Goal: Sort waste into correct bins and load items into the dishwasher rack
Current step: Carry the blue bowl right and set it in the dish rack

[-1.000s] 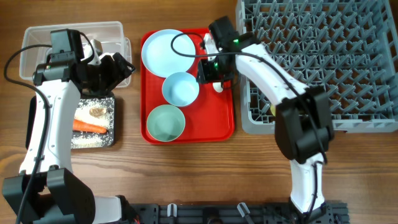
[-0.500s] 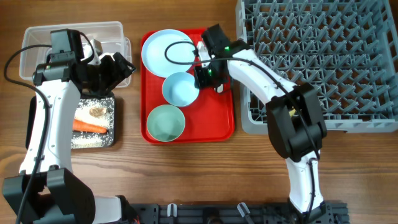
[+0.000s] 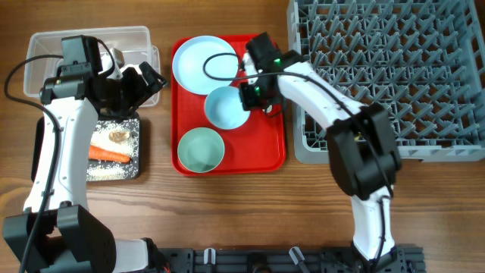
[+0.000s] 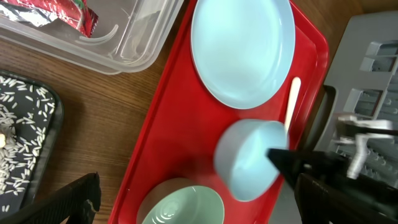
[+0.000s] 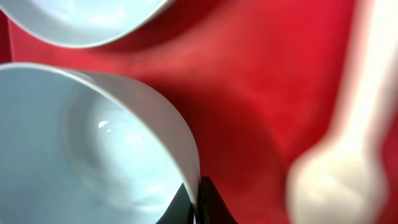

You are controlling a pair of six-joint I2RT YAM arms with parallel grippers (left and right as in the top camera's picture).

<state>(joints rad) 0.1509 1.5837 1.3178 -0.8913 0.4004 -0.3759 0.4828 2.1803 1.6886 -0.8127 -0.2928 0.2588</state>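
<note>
On my right side stands the grey rack (image 3: pixel 394 68), and just beside it the red tray (image 3: pixel 269 155) carries the plate (image 3: pixel 198 64), the green bowl (image 3: pixel 201 149), the blue bowl (image 3: pixel 226 108) and the white spoon (image 4: pixel 292 102). The change is at the blue bowl. Half a second ago it sat flat in the middle of the tray; now it has shifted a little toward the rack and seems tipped, showing both its side and its hollow in my left wrist view, blurred as if on the move. I read that as the lift beginning, with this bowl the dish now bound for the rack. My right pincer (image 3: pixel 246 97) is clamped on the bowl's rim. In my right wrist view the thin wall runs straight down between my two fingertips, one inside and one outside. I grip the edge nearest the rack, so the bowl hangs off to the plate side of my pincer. The spoon lies just beyond on the other side, close but apart from the bowl. My left pincer (image 3: pixel 145 78) hovers by the corner of the clear tub (image 3: pixel 45 45), fingers spread, holding nothing.
</note>
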